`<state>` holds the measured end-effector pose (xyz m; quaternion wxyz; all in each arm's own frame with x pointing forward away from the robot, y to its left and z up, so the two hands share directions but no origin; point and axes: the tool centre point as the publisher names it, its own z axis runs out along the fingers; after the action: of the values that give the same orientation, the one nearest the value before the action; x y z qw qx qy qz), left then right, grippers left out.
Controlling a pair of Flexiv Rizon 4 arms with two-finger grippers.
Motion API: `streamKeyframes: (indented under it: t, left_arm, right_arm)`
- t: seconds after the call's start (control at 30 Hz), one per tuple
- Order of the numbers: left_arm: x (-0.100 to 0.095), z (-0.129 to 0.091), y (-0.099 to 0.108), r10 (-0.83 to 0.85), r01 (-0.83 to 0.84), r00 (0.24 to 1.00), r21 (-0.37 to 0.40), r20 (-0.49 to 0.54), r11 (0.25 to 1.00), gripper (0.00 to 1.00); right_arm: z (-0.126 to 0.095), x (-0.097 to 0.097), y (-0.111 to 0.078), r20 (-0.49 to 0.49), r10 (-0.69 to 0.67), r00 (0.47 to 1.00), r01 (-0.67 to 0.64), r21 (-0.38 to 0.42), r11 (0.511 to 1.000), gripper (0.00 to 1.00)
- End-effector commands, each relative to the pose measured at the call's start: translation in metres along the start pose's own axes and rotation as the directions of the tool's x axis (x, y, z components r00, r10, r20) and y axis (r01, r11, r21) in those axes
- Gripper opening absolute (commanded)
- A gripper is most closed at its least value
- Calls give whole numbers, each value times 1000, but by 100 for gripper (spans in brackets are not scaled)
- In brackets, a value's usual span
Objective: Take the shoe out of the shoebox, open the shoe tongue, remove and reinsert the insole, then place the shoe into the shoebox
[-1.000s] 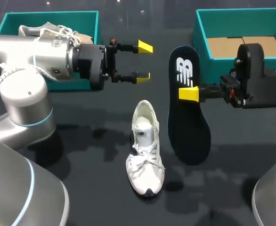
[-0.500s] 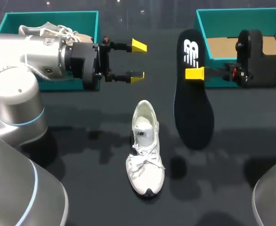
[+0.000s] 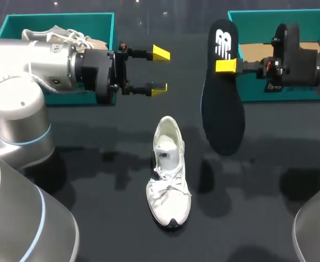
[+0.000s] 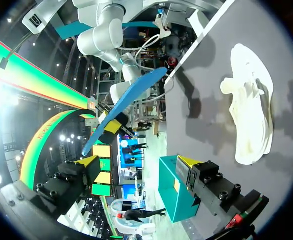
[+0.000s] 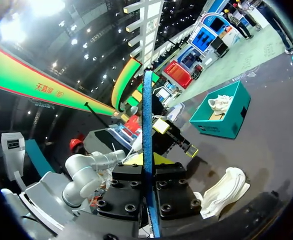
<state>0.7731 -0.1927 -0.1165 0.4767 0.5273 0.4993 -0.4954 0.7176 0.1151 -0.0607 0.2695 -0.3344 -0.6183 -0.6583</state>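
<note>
- Overhead, in the head view, the white shoe (image 3: 168, 172) stood near the middle of the dark worktop (image 3: 94, 191), toe toward the near edge and its mouth open upward.
- The right gripper (image 3: 225, 66) was clamped on the dark insole (image 3: 223, 103) near its logo end. The insole hung above the worktop, its broad end lowest, just beside the near left corner of the right shoebox (image 3: 242, 90).
- That teal box sat at the far right corner, its cardboard floor showing.
- The left shoebox (image 3: 102, 27) sat at the far left corner with a second shoe (image 3: 53, 33) inside.
- The left gripper (image 3: 159, 70) hovered beside that box and beyond the shoe's heel, fingers spread with nothing between them.
- From the left wrist view, the left gripper (image 4: 140, 164) showed both yellow tips well apart and bare. The shoe (image 4: 249, 105) lay on the worktop ahead. The insole (image 4: 124, 107) showed its blue underside, pinched by the right gripper (image 4: 111, 126). The right shoebox (image 4: 171, 187) stood close to one finger.
- From the right wrist view, the insole (image 5: 147, 115) ran edge-on between the fingers of the right gripper (image 5: 147, 172), both pressed against it. The shoe (image 5: 224, 187) lay beside that gripper. Ahead were the left gripper (image 5: 176, 139), parted, and the left shoebox (image 5: 221, 122) holding the second shoe (image 5: 219, 103).
</note>
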Motion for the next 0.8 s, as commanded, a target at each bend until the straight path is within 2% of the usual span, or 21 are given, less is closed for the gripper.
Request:
streamKeyframes:
  t: [0.03, 0.07, 0.6, 0.8]
  left_arm:
    - [1, 2, 1, 2, -2, 1000, 0, 2, 1000, 100]
    - [1, 2, 1, 2, -2, 1000, 0, 2, 1000, 100]
    - [1, 2, 1, 2, -2, 1000, 0, 2, 1000, 100]
    - [1, 2, 1, 2, -2, 1000, 0, 2, 1000, 100]
  right_arm:
    - [7, -35, 26, -36, 94, 995, -93, 28, 995, 0]
    - [7, -39, 26, -3, 106, 994, -106, 42, 993, 0]
    - [7, -39, 26, -3, 106, 994, -106, 42, 993, 0]
    - [8, -44, 33, -6, 171, 985, -171, 30, 985, 0]
